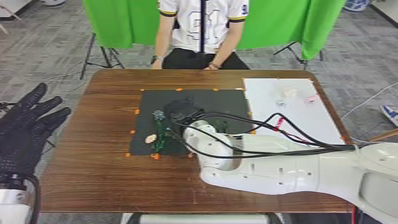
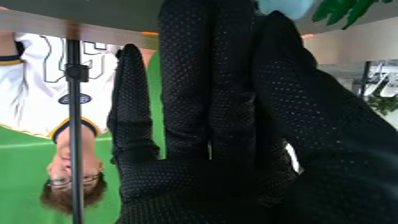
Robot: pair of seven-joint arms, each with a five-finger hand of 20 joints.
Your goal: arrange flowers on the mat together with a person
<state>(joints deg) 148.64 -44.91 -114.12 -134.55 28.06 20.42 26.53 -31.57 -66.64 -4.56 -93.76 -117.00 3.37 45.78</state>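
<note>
I work at a brown wooden bench (image 1: 89,165) on a grey carpeted floor (image 1: 53,55), with a green cloth (image 1: 120,27) hung behind the far side and a black stand (image 1: 107,54) by it. On the bench lies a black mat (image 1: 147,100), orange bits along its edges, and beside it on my right a white sheet (image 1: 306,127). On the left part of the mat I see a blue-grey flower (image 1: 159,114), a cream flower (image 1: 151,138) and green stems (image 1: 161,143) near each other; on the far part of the white sheet are a pale flower (image 1: 289,92) and a pink flower (image 1: 311,99). My right robot hand (image 1: 184,109) is over the mat, fingers straight; in the right wrist view a pale blue shape (image 2: 286,6) and green leaves (image 2: 342,10) lie past the fingertips, but I cannot tell whether I touch the shape. My right arm (image 1: 275,167) and its black cables (image 1: 302,146) hide the mat's near right corner and part of the sheet's near end. My left robot hand (image 1: 25,131) is beyond the bench's left edge, fingers spread apart, its arm cut off by the view. Brown wood runs between the mat and that edge, and more toward me.
</note>
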